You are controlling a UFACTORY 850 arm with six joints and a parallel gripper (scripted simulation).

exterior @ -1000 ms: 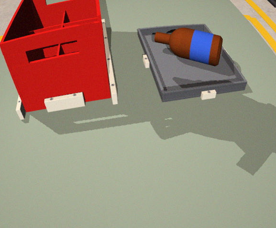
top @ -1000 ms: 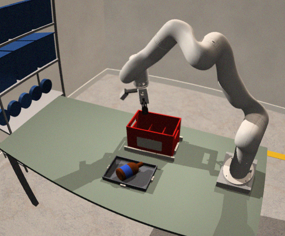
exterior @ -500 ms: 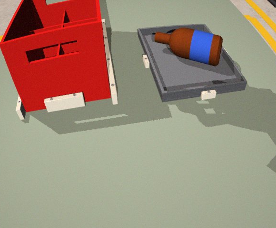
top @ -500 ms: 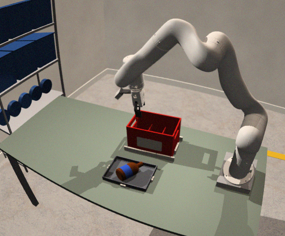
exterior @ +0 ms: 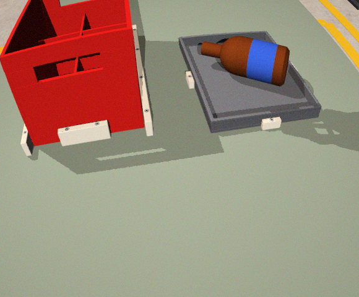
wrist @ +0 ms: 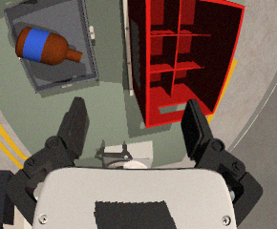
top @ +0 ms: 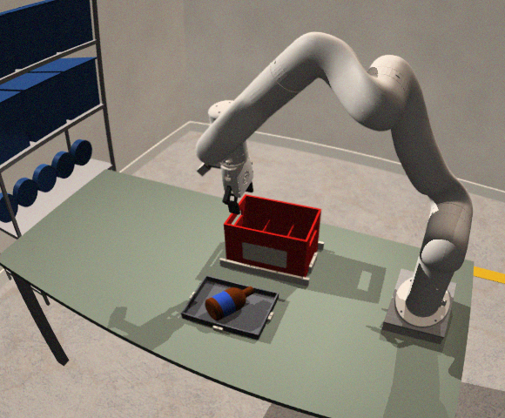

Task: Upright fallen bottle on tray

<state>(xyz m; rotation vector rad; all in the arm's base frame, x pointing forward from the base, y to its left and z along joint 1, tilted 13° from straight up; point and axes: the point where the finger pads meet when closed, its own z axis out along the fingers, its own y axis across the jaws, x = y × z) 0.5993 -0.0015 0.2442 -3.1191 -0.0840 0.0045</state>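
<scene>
A brown bottle (top: 228, 301) with a blue band lies on its side in the dark grey tray near the table's front. It also shows in the exterior view (exterior: 248, 59) on the tray (exterior: 247, 83), and in the wrist view (wrist: 46, 46) on the tray (wrist: 51, 37) at the upper left. The red crate (top: 272, 233) with dividers stands behind the tray; it shows in the exterior view (exterior: 70, 77) and the wrist view (wrist: 183, 57). My gripper (top: 235, 198) hangs open and empty above the table in front of the crate, well away from the bottle; its fingers stand wide.
White blocks (exterior: 83, 132) hold the crate and the tray in place. A metal shelf (top: 32, 90) with blue bins and blue discs stands at the far left. The arm's base (top: 423, 306) sits at the table's right end.
</scene>
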